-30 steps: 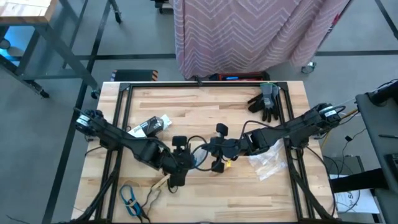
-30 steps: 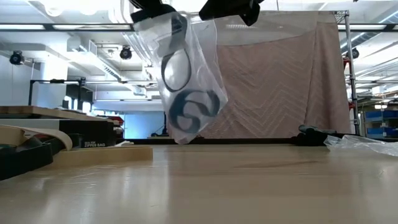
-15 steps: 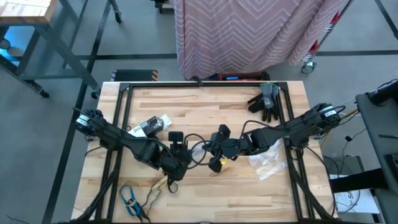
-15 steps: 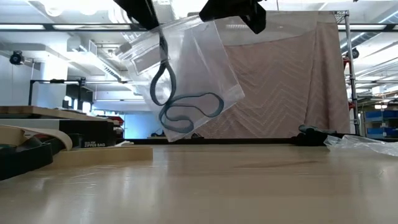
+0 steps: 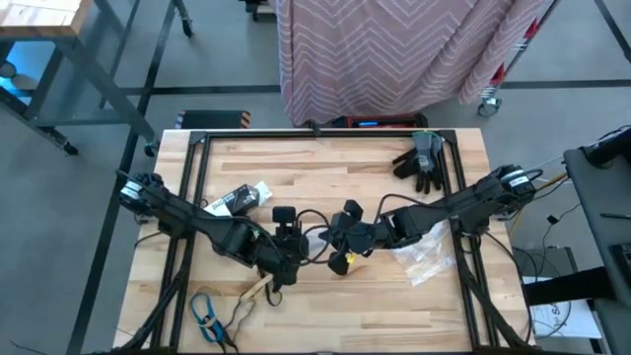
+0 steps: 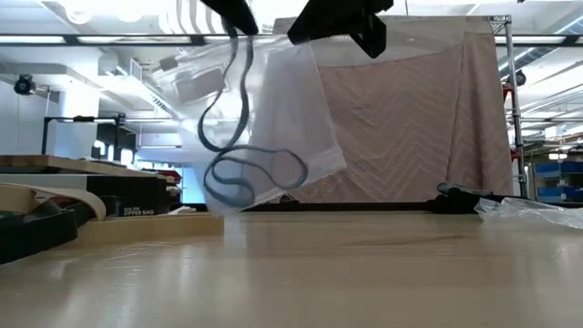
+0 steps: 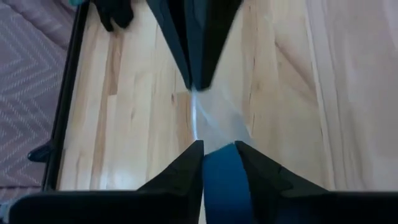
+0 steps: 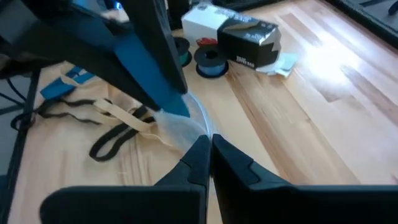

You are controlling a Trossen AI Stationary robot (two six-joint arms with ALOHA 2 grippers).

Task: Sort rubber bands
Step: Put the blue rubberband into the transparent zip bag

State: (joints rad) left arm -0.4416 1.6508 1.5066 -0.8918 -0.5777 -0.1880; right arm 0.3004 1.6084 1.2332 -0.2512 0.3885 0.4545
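Both grippers mid-table, left gripper clenched on a blue rubber band and right gripper on the clear bag. Inside, dangling above the table, blue rubber bands

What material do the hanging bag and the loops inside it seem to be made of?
The bag looks like thin clear plastic film: the room shows through it, and it creases and shines. The loops inside look like soft blue-grey rubber, matte; they sag and curl limply at its bottom.
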